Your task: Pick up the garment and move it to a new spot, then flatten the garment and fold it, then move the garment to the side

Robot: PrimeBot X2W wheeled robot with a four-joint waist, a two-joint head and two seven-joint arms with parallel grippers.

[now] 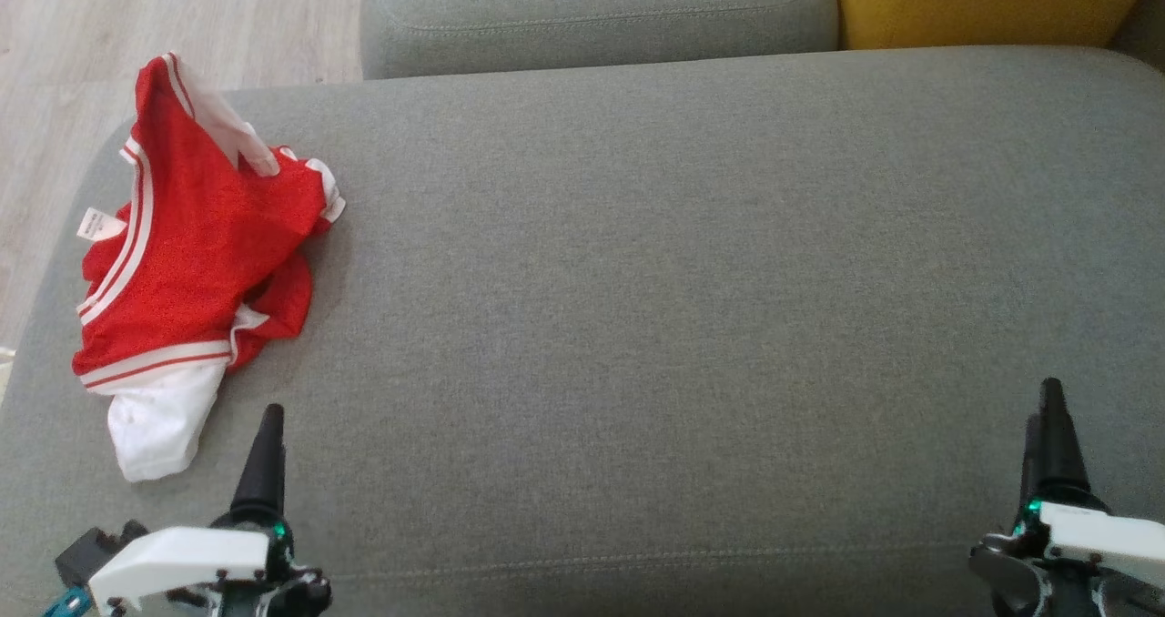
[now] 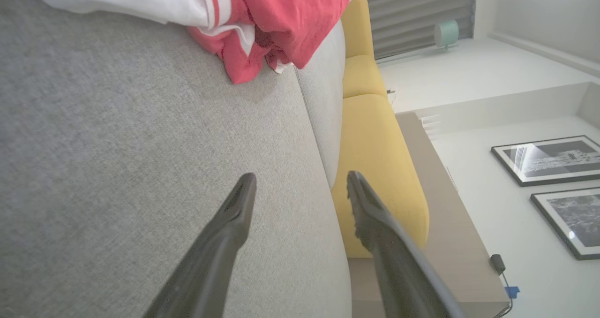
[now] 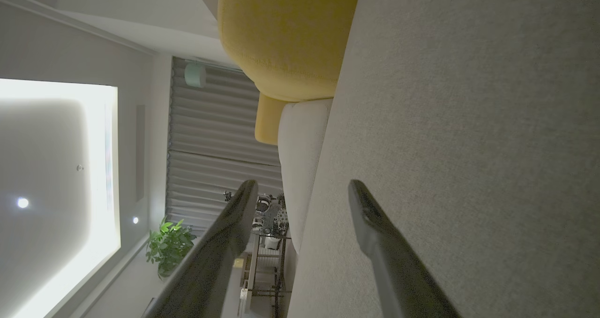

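garment (image 1: 196, 262): crumpled | ahead-left of left end effector (image 2: 301, 176), apart

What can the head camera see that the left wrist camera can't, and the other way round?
Extra in the head view: the right gripper, the wooden floor and the white tag. Extra in the left wrist view: two framed pictures and a grey window blind. In both: the red and white garment, the grey cushion under it, the yellow cushion and the open left gripper.

A crumpled red-and-white garment (image 1: 196, 253) lies left on the grey cushion (image 1: 637, 280), near the left claw (image 1: 268, 430).
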